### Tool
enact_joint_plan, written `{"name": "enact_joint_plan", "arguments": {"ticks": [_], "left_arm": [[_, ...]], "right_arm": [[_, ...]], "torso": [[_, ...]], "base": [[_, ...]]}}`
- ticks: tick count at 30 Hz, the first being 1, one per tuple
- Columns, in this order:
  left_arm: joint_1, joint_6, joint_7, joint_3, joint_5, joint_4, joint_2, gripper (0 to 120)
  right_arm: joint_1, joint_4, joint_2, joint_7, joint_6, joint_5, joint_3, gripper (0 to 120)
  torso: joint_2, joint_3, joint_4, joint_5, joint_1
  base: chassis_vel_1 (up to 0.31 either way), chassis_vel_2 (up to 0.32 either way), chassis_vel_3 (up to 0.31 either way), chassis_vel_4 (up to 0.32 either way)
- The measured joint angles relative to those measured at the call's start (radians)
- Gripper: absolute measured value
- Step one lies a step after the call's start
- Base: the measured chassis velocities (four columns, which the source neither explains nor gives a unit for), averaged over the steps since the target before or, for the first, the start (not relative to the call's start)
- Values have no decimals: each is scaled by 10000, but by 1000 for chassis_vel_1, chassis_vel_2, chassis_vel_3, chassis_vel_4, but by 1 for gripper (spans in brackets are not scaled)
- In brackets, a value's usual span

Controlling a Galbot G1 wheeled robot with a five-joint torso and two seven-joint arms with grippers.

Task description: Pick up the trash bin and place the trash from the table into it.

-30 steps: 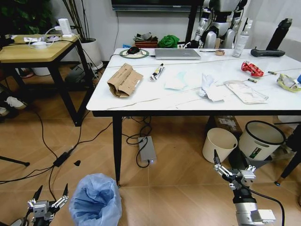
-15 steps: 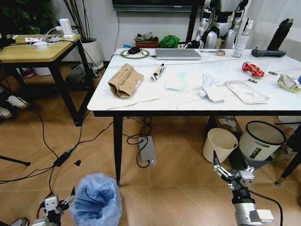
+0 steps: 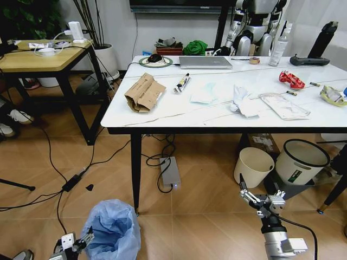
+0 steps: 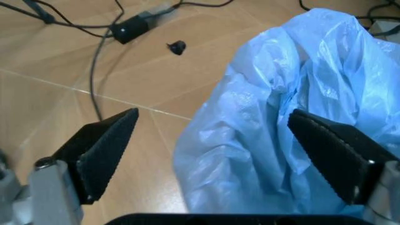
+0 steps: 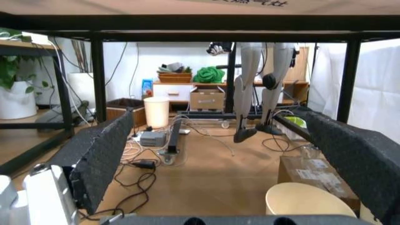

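The trash bin stands on the floor near the front left leg of the table, its crinkly light-blue bag puffed up over the rim. It looks light, and the bag is soft and probably slippery, so film alone would likely slide or tear. A firmer hold would be on the stiff rim under the plastic, pinching bag and wall together.

The left hand sits low, just beside the bin on its left; in the left wrist view its two dark fingers are spread wide, one against the bag's side and one out over the floor, gripping nothing. The right hand hangs over the floor in front of the tabletop, fingers wide apart and empty, near the cream bin.

On the tabletop the trash counts as follows:
- One crumpled brown paper bag.
- Roughly two white tissues.
- One flat white pouch.
- One red wrapper.
- One yellowish wrapper.

All of it looks light and limp.
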Motion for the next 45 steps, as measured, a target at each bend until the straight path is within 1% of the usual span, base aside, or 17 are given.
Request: {"name": "enact_joint_plan", "arguments": {"ticks": [1,2,4,8,9,10,11,14,15,21,26,31,34,37,38,42,45], "left_arm": [[-70,1,49,26,-35,110,0,90],[-162,5,132,62,-62,290,0,83],[-202,11,161,81,-74,408,5,79],[-306,11,214,100,-165,739,68,61],[-306,11,214,100,-165,739,68,61],[-353,9,236,102,-193,815,80,56],[-376,8,240,106,-211,845,85,54],[-482,7,253,168,-267,983,91,40],[-482,7,253,168,-267,983,91,40],[-724,-39,312,352,-244,1405,29,15],[-803,-59,334,477,-187,1489,-18,1],[-763,-91,370,492,-144,1429,-18,0],[-514,-276,708,344,-106,1162,41,0],[-215,-728,1206,191,-107,979,74,0],[-215,-728,1206,191,-107,979,74,0],[301,-1706,1476,163,-238,547,119,0],[516,-2051,1538,116,-242,255,115,0]], "right_arm": [[-21,19,2,0,1,-29,1,100],[-54,58,3,0,5,-81,2,100],[-81,96,4,0,6,-112,2,100],[-136,212,6,0,11,-189,12,100],[-136,212,6,0,11,-189,12,100],[-159,240,7,0,14,-214,13,100],[-172,253,8,0,18,-226,13,100],[-249,299,9,0,49,-296,-2,100],[-249,299,9,0,49,-296,-2,100],[-377,389,10,-1,101,-375,5,100],[-420,402,11,-2,128,-398,45,100],[-445,404,12,-4,163,-424,61,100],[-452,404,12,-9,191,-459,41,100],[-447,404,12,-11,195,-474,8,100],[-447,404,12,-11,195,-474,8,100],[-450,404,12,-15,203,-476,-18,100],[-440,401,11,-15,204,-476,-29,100]], "torso": [[0,0,0,-1,0],[1,1,0,-2,1],[1,1,0,-2,1],[5,2,2,-1,1],[5,2,2,-1,1],[5,2,2,-2,1],[5,3,2,-2,1],[6,3,1,-2,1],[6,3,1,-2,1],[7,4,1,-2,2],[8,4,0,-1,2],[8,4,1,-1,3],[8,5,0,-3,3],[8,5,2,-2,3],[8,5,2,-2,3],[8,5,3,-1,3],[8,5,3,-2,3]], "base": [[0,0,0,0],[0,0,0,0],[0,0,0,0],[0,0,0,0],[0,0,0,0],[0,0,0,0],[0,0,0,0],[0,0,0,0],[0,0,0,0],[0,0,0,0],[0,0,0,0],[0,0,0,0],[0,0,0,0],[0,0,0,0],[0,0,0,0],[0,0,0,0],[0,0,0,0]]}}
